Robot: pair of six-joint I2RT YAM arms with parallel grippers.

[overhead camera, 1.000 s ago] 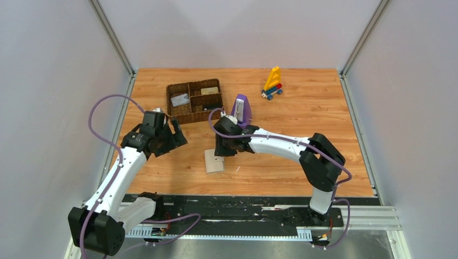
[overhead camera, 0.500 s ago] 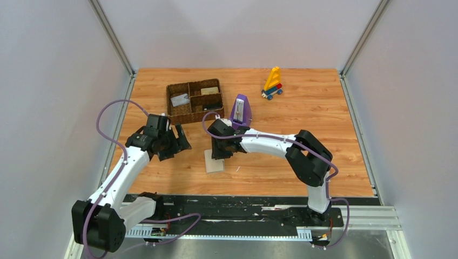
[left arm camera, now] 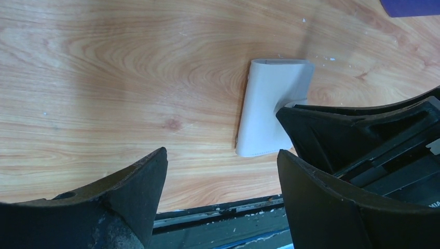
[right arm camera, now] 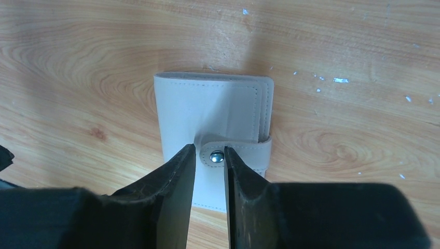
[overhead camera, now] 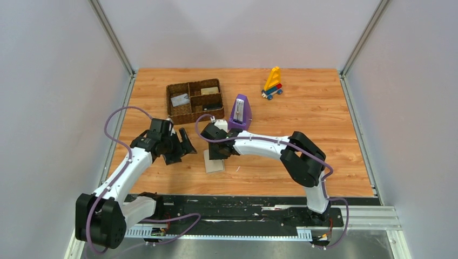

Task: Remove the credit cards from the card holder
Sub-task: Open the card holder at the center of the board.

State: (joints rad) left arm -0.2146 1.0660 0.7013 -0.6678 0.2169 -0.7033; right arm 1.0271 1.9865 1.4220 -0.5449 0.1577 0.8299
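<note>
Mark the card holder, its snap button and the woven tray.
card holder [right arm camera: 207, 111], right wrist view, on its bare front face.
snap button [right arm camera: 216, 155], right wrist view, on the metal stud of the strap.
woven tray [overhead camera: 169, 101], top external view, on its left wall.

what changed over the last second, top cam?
Left gripper moved right and nearer, toward the card holder, jaws wide. Right gripper edged left, still low over the snap strap. No grab or release visible. Holder, woven tray, metronome and toy stayed put.
</note>
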